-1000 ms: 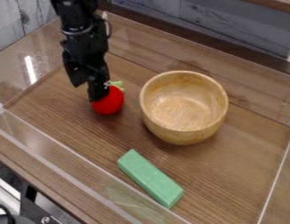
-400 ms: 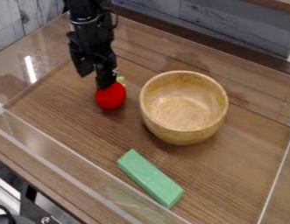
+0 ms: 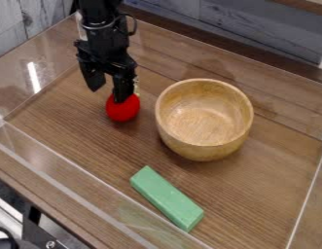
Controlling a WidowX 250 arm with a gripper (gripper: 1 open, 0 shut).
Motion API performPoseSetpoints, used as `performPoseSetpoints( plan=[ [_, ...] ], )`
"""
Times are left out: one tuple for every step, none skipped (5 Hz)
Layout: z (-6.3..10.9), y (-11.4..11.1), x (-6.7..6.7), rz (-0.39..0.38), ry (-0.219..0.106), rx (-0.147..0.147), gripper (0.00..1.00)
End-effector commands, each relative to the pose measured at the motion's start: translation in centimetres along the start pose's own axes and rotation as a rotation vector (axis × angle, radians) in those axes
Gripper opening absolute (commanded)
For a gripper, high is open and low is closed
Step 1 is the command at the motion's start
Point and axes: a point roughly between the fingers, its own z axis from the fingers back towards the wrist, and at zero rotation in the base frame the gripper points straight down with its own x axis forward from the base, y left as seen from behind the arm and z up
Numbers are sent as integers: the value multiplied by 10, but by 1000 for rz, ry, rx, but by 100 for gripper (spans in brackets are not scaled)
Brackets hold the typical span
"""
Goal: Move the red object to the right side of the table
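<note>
The red object [image 3: 121,110], a small strawberry-like toy with a green top, sits on the wooden table [image 3: 66,136] left of centre. My black gripper [image 3: 109,90] points straight down just above and behind it. Its jaws stand open and nothing is between them. The right finger [image 3: 125,89] overlaps the toy's leafy top in this view; I cannot tell whether it touches. The left finger [image 3: 91,82] hangs clear of the toy, over the table.
A round wooden bowl [image 3: 203,118] stands just right of the red toy. A green rectangular block [image 3: 166,197] lies near the front. Low clear acrylic walls [image 3: 27,73] border the tabletop, and grey planks run behind it.
The gripper has lifted a little off the red toy, shifted slightly to the right and back, and rolled about its axis. It stays open. The toy rests in nearly the same spot.
</note>
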Motion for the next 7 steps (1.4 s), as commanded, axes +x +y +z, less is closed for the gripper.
performPoseSetpoints(
  plan=[
    [10,2,3,43,-51,25,100],
    [5,4,1,82,-51,27,100],
    [-2,11,-1,105,-50,29,100],
    [-9,19,-3,129,-47,29,100],
    [-5,25,0,59,-46,23,100],
    [0,30,3,-5,-45,16,100],
    [2,31,3,-66,-38,2,100]
  ],
)
